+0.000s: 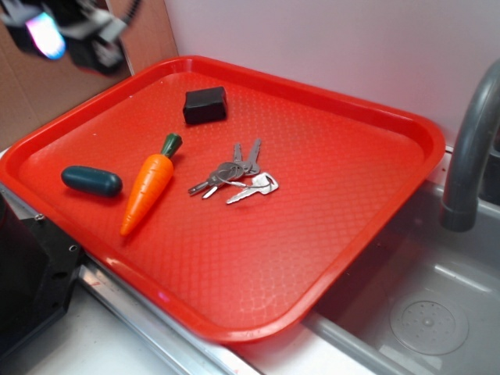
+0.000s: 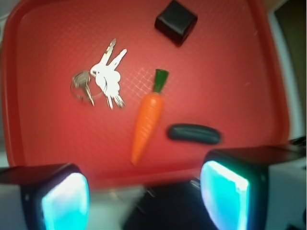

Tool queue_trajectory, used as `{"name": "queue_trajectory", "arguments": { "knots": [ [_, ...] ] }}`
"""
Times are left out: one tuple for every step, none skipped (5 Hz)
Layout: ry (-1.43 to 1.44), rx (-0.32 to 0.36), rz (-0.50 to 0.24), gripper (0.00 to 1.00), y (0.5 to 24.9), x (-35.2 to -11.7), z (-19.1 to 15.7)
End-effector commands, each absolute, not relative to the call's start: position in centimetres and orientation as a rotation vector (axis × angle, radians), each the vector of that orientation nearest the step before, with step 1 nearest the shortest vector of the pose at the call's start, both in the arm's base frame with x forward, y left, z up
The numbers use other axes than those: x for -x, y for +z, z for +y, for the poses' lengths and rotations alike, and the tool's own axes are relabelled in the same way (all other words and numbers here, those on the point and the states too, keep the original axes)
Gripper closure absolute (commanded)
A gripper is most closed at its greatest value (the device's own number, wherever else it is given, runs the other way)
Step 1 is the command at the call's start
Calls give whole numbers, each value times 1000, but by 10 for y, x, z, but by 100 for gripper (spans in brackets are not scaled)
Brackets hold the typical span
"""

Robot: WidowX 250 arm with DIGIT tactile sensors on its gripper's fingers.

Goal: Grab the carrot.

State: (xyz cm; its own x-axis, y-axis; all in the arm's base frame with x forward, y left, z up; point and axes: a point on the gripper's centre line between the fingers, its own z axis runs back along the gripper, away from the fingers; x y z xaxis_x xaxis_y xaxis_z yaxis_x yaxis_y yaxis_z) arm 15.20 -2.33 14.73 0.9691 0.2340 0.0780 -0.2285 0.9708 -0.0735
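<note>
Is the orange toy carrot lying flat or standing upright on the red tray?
Lying flat: the orange toy carrot rests on its side on the red plastic tray, untouched.

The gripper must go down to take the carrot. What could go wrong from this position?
1. The dark teal capsule lies close beside the carrot; a finger could strike or catch it.
2. The carrot is smooth and tapered, so it may slip out.
3. The gripper, open, is high and far; it could miss.
</note>
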Motion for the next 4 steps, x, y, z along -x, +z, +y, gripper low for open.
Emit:
{"name": "queue_trajectory", "arguments": {
  "knots": [
    [345, 61, -92, 0, 71, -176, -14],
    [347, 46, -67, 0, 48, -179, -12],
    [338, 19, -47, 0, 27, -178, -11],
    [330, 28, -28, 0, 16, -180, -12]
  ]
}}
